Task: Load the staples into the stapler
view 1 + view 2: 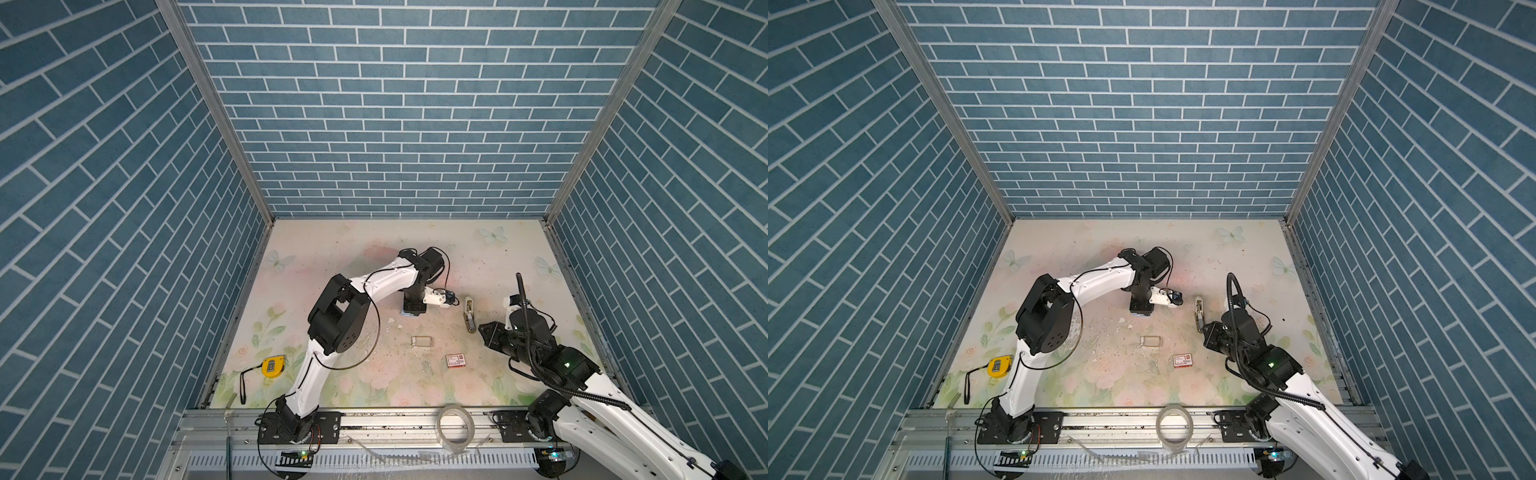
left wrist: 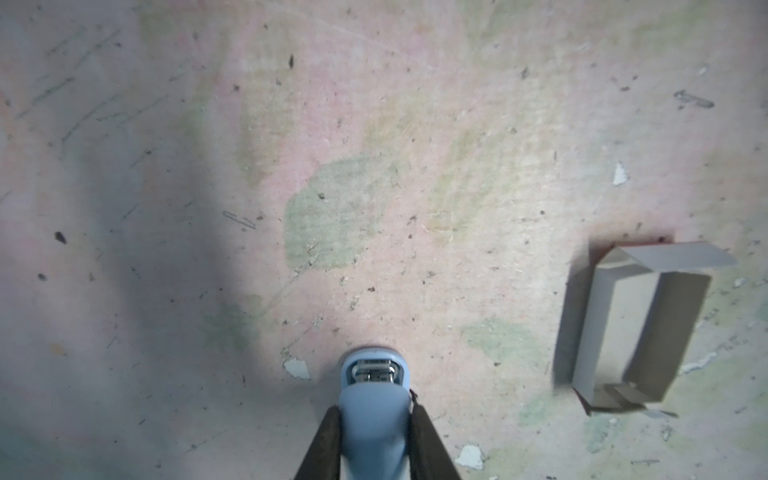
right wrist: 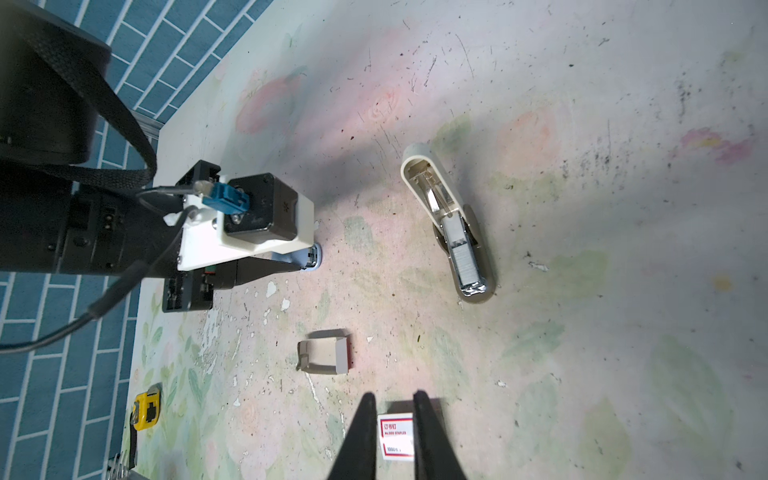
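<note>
A white stapler [image 1: 468, 309] [image 1: 1198, 309] lies on the table with its lid [image 3: 428, 183] swung back. A silvery strip of staples [image 3: 465, 259] sits in its open magazine. My right gripper [image 3: 394, 395] [image 1: 481, 328] hovers just in front of that stapler, its fingers a little apart and open, holding nothing. The white-and-red staple box [image 3: 397, 436] shows through the gap, down on the table. My left gripper [image 2: 374, 409] [image 1: 409, 311] points down, shut on a light blue stapler [image 2: 372, 399] whose metal-lined nose rests on the table.
An empty grey cardboard tray [image 1: 422, 341] [image 2: 640, 328] lies mid-table between the arms. A yellow tape measure [image 1: 272, 366] sits at the front left. A clear tape roll [image 1: 455, 428] stands on the front rail. Blue brick walls enclose the table [image 1: 498, 257].
</note>
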